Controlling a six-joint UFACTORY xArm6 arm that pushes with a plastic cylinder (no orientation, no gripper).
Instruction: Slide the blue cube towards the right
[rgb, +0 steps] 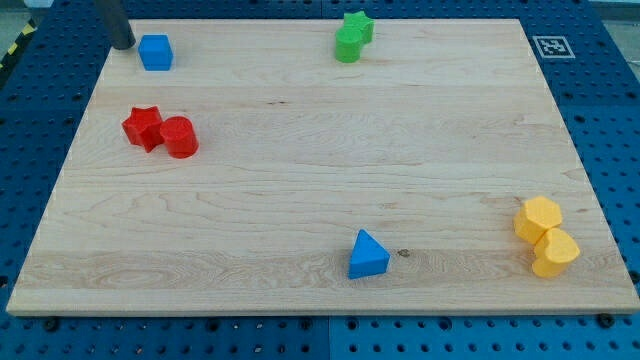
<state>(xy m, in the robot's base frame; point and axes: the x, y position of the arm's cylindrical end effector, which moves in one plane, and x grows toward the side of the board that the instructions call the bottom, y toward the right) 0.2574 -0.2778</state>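
Observation:
The blue cube (155, 52) sits near the top left corner of the wooden board (320, 170). My tip (123, 44) is at the end of the dark rod, just to the left of the blue cube, with a small gap between them. The rod comes down from the view's top left.
A red star block (143, 127) and a red cylinder (180, 137) touch at the left. A green star block (358, 26) and green cylinder (347, 45) sit at the top middle. A blue triangular block (367, 255) is at the bottom middle. Two yellow blocks (545, 235) sit at the bottom right.

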